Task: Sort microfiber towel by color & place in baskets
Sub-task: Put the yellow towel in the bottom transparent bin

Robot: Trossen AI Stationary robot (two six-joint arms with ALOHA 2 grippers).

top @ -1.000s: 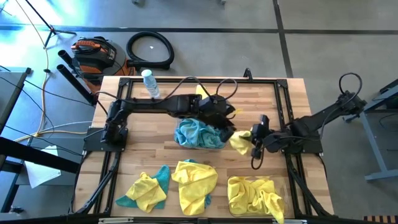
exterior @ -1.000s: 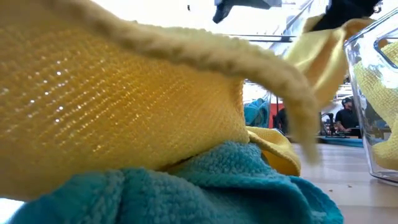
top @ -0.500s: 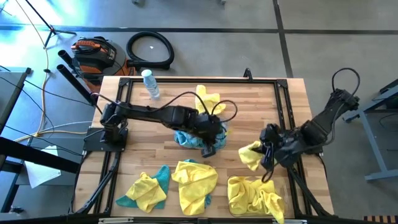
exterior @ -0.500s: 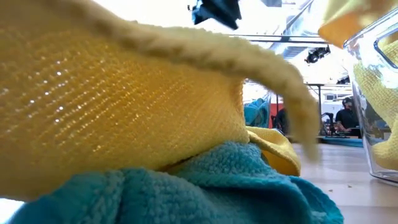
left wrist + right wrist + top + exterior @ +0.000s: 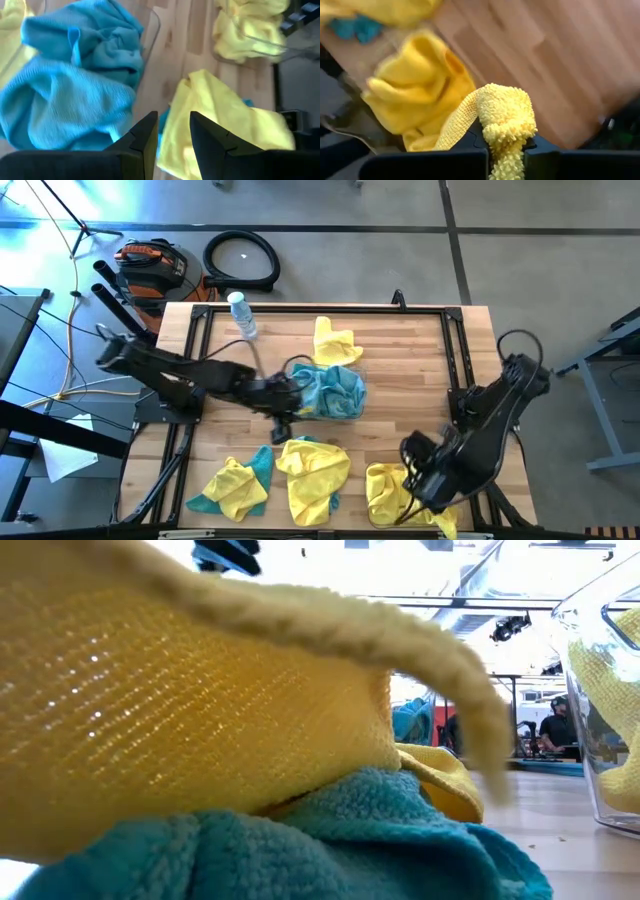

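Observation:
My right gripper (image 5: 417, 475) hangs over the near-right basket (image 5: 592, 680) of yellow towels (image 5: 395, 498), shut on one yellow towel (image 5: 506, 112). My left gripper (image 5: 172, 134) is open with nothing between its fingers. It hovers between the middle basket (image 5: 156, 26) heaped with teal towels (image 5: 326, 390) and a yellow towel (image 5: 316, 472) that lies over a teal one near the front edge. In the low view, that gripper (image 5: 226, 553) shows only at the top. My right gripper pinches a bunched fold of the yellow towel (image 5: 502, 131) between its two fingers, coming from above and pointing steeply down. The rest of the cloth trails off to one side of the fingers, above the yellow towels in the basket.
A yellow-and-teal pile (image 5: 235, 486) lies at the near left, and a lone yellow towel (image 5: 334, 340) at the far middle. A clear bottle (image 5: 241, 314) stands at the far left. A yellow towel over a teal one (image 5: 200, 740) blocks most of the low view.
My right gripper has carried the yellow towel from beside the middle basket toward the table's near edge, over the yellow basket, tipping to point down. My left gripper has drawn back from over the teal basket toward the table's left and near side, sinking a little.

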